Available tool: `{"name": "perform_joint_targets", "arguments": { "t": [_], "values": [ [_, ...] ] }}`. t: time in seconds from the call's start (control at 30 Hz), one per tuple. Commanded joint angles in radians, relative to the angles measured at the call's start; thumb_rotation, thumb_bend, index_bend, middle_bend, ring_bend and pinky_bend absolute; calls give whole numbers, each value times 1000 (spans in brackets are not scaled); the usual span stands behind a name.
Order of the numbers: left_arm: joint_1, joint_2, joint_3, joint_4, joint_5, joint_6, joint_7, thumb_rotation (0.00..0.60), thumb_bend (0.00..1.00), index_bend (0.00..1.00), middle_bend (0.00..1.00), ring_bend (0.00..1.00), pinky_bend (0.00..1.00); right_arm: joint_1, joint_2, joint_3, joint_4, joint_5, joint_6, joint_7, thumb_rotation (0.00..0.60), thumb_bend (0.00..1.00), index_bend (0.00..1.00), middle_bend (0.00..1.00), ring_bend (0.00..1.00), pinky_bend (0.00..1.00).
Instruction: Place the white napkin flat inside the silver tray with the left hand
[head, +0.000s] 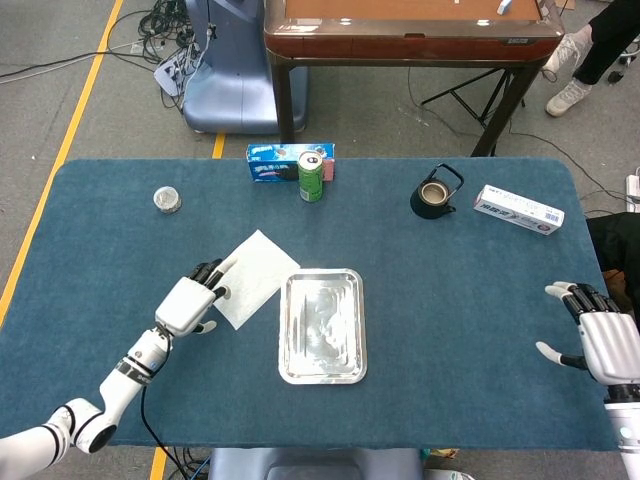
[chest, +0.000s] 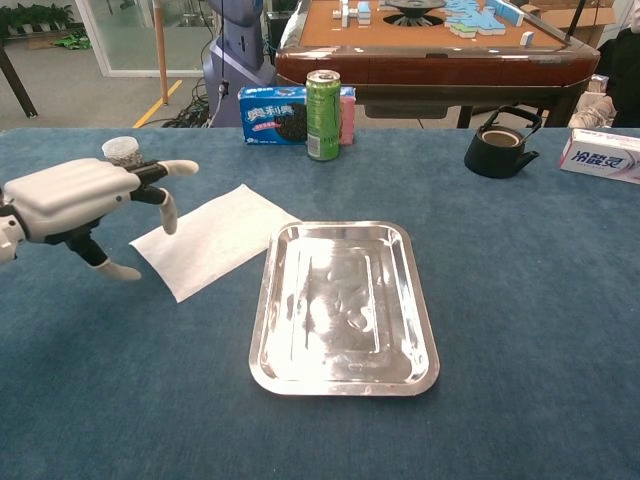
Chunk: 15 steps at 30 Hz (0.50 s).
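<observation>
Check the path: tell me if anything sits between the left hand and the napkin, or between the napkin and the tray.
Nothing visible blocks either. The left hand hovers open at the white napkin's left edge, and the napkin lies right beside the empty silver tray.

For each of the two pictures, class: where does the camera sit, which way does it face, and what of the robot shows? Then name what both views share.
Head view: high up, looking steeply down on the table; left hand and right hand show.
Chest view: low, looking forward across the table; only the left hand shows.
Shared: white napkin, silver tray, left hand.
</observation>
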Motion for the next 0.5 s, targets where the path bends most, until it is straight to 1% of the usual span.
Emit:
{"name": "perform_joint_targets", "arguments": {
  "t": [0.03,0.2,0.5],
  "values": [
    [-5,-12,1,13,-14,-13,11,600,167,423,0,0,139,0,1,0,0,0,0,2,600,69,251,242,168,265],
    [-11,-27,0,37,-32,-25,14,600,176,424,0,0,141,1,0,0,1,0,-2,2,600,69,251,242,168,265],
    [-13,-40,13,64,-40,-28,17,600,178,424,0,0,145,1,-1,1,2,1,-3,0,600,70,251,242,168,265]
  ]
}}
